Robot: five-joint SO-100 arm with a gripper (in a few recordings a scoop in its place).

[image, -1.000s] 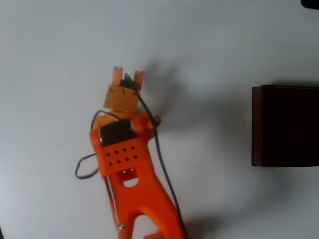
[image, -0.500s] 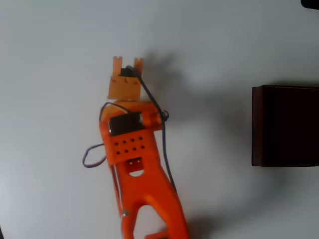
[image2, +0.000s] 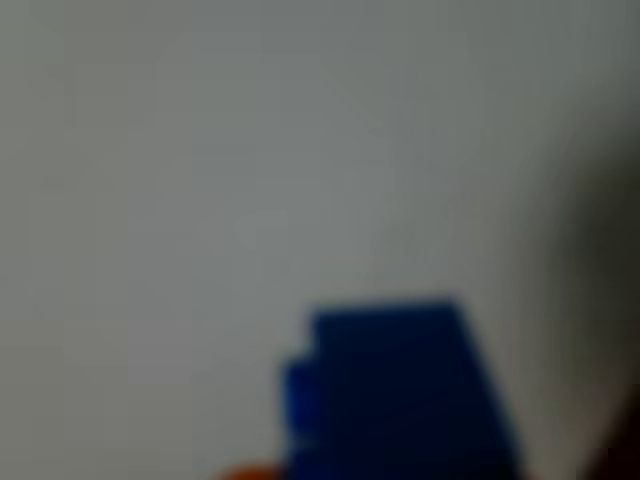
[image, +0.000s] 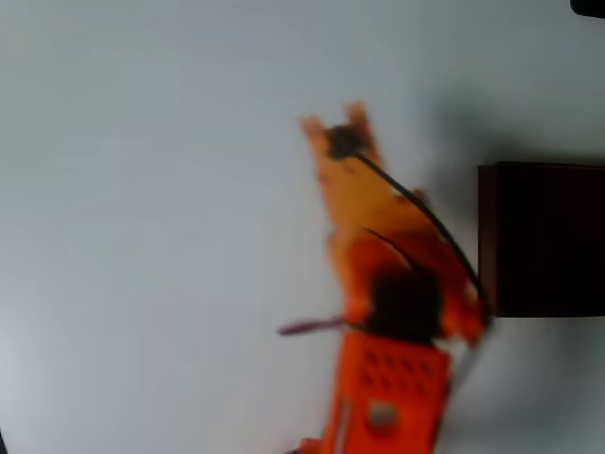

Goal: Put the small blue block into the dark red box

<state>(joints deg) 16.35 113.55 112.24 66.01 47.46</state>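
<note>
In the overhead view my orange gripper (image: 333, 119) is smeared by motion and sits left of the dark red box (image: 544, 236), whose near wall is just right of the arm. The box is a dark maroon square with a very dark inside, cut off by the right edge. The wrist view shows the small blue block (image2: 395, 390) large and out of focus at the bottom centre, close to the camera and above the pale table. A sliver of orange finger (image2: 245, 472) touches its lower left. The jaws appear shut on the block. From overhead the gripper hides the block.
The white table (image: 142, 236) stretches bare to the left of the arm. A dark object (image: 588, 6) pokes in at the top right corner. A thin purple wire (image: 307, 327) hangs off the arm's left side.
The arm has swung quickly to the right, from the middle left of the table to just beside the box's left wall. The box has not moved.
</note>
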